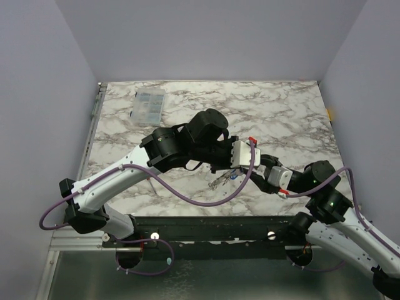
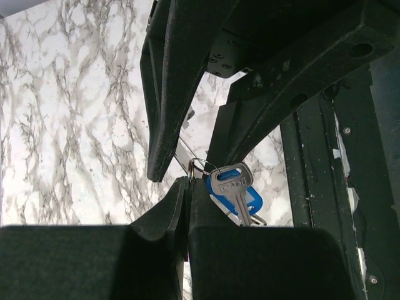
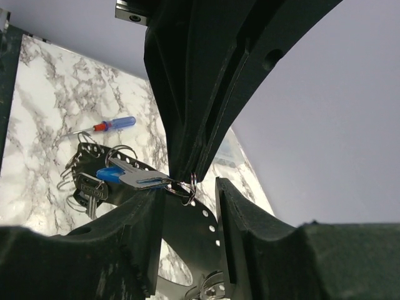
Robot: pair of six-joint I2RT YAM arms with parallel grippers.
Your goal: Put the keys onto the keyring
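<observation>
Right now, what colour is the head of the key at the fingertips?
The key head is blue, clearest in the right wrist view.

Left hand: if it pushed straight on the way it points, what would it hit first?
Probably the right hand's fingers, right ahead of its tips. The small ring with the keys hangs between them; depth is unclear.

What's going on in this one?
Both arms meet over the near middle of the marble table. The left gripper is shut on a small metal ring, and a silver key hangs at that ring. The right gripper is open, with one finger on each side of the ring and no grip on it. More keys lie bunched on the table, near a screwdriver.
</observation>
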